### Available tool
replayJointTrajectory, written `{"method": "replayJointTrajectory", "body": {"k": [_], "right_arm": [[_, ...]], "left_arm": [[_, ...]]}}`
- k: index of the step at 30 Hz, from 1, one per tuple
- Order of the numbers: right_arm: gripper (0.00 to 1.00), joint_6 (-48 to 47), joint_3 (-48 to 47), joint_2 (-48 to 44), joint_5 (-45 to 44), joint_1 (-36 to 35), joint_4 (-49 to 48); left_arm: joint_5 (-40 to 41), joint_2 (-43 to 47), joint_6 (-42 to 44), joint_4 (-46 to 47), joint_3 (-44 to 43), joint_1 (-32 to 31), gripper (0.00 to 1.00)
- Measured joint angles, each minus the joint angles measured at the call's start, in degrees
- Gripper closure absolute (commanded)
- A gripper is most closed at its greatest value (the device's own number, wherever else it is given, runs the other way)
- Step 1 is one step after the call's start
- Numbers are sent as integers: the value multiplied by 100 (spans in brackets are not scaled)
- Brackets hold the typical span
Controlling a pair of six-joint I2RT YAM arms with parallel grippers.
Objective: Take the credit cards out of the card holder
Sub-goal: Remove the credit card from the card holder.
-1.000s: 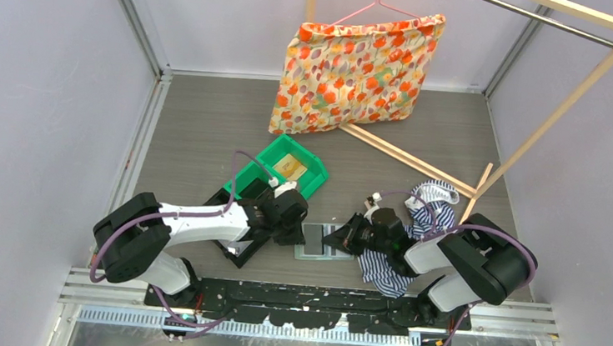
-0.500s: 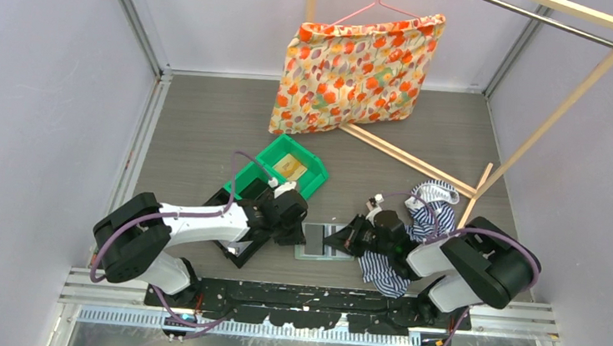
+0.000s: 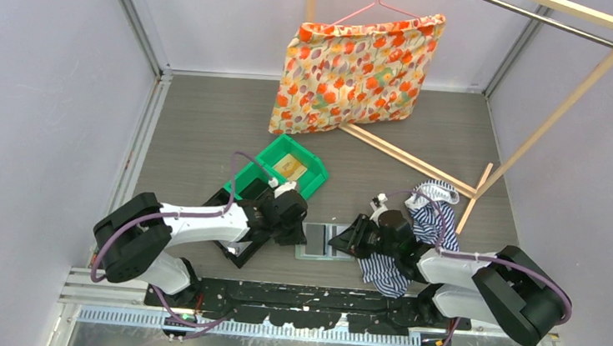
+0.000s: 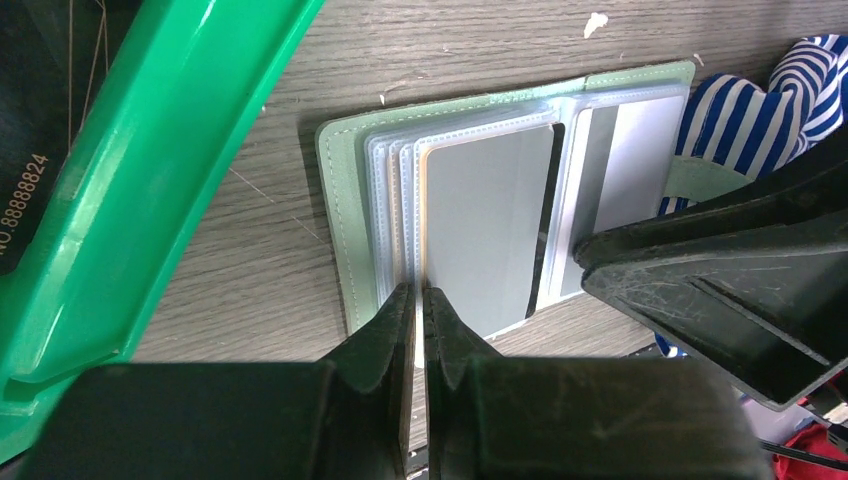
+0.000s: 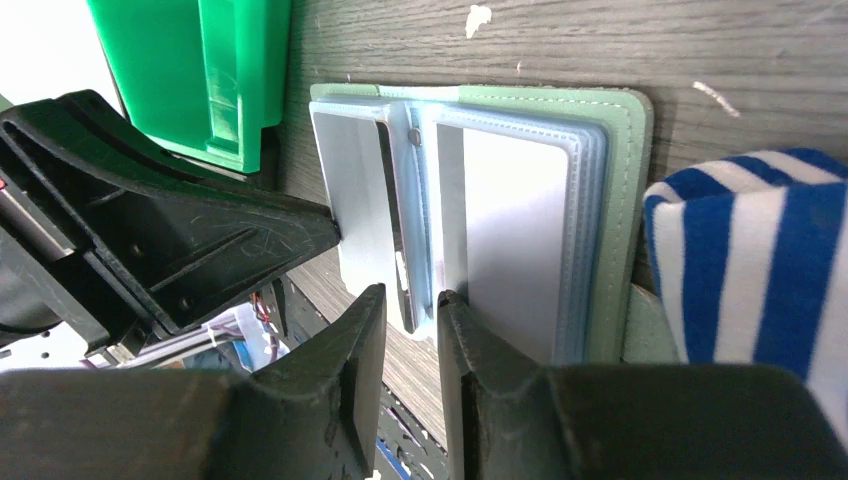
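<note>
Right arm (image 3: pixel 456 266) swung out; left fingers (image 4: pixel 385 340) pinch card (image 4: pixel 490 230)

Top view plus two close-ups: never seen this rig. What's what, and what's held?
Two robot arms are bolted at the near edge of the table. The wide shot is a fixed overhead camera. Each close-up is a wrist camera, so the black prongs at the bottom are that arm's own fingers. On the table: an open sage-green card holder with grey cards in clear sleeves, a green bin, a striped cloth, and a wooden rack with a hanging floral bag. The left gripper is pinched shut at the holder's left side; card or sleeve, I can't tell. The right gripper is slightly open, straddling the holder's middle.
</note>
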State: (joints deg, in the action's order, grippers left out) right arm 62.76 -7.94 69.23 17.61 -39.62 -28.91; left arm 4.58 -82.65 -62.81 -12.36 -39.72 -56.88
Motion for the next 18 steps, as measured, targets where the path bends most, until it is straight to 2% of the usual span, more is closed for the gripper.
{"method": "replayJointTrajectory", "body": {"k": [18], "right_arm": [[70, 63, -278, 1139, 304, 15, -761]], "left_arm": [[-81, -107, -20, 205, -2, 2, 92]]}}
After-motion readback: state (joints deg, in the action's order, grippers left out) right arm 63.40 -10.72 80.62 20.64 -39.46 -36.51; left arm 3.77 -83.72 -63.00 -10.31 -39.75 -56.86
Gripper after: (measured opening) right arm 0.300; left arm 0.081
